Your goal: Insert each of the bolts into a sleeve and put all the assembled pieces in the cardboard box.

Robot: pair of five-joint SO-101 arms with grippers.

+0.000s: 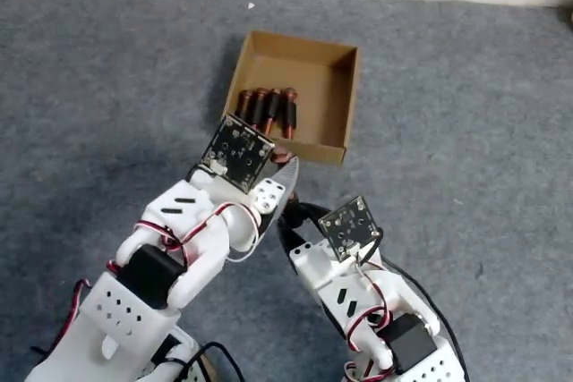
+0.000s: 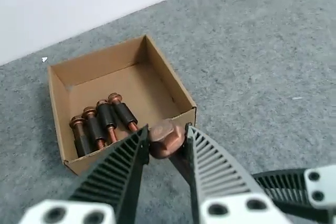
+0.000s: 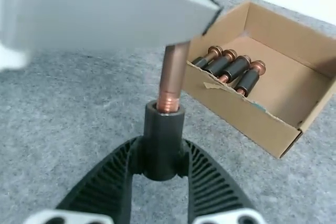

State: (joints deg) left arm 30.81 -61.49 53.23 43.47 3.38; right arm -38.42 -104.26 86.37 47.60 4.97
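holding a copper bolt (image 2: 164,140) by its hex head, the left fingers (image 2: 166,130) are closed tight on it, head pinched between the two tips. this grip sits just outside the near wall of the cardboard box (image 2: 147,90), and the bolt shank points down away from the camera.

the right fingers (image 3: 161,146) are clamped around a black sleeve (image 3: 163,135). the sleeve stands upright between them with its open end up. in the right wrist view the bolt's threaded tip sits in the mouth of the sleeve. only the tip is in; most of the shank shows bare above it, leaning slightly off the sleeve's line.

four assembled pieces (image 1: 267,109) lie on the box floor, side by side and touching. they are packed toward the corner nearest the left arm, copper heads all at the same end, each with a black sleeve on its shank.

in the high view both arms meet close together just at the box's near wall, the left arm's wrist partly over its rim. the box rests on a grey carpet-like worktop (image 1: 466,131).
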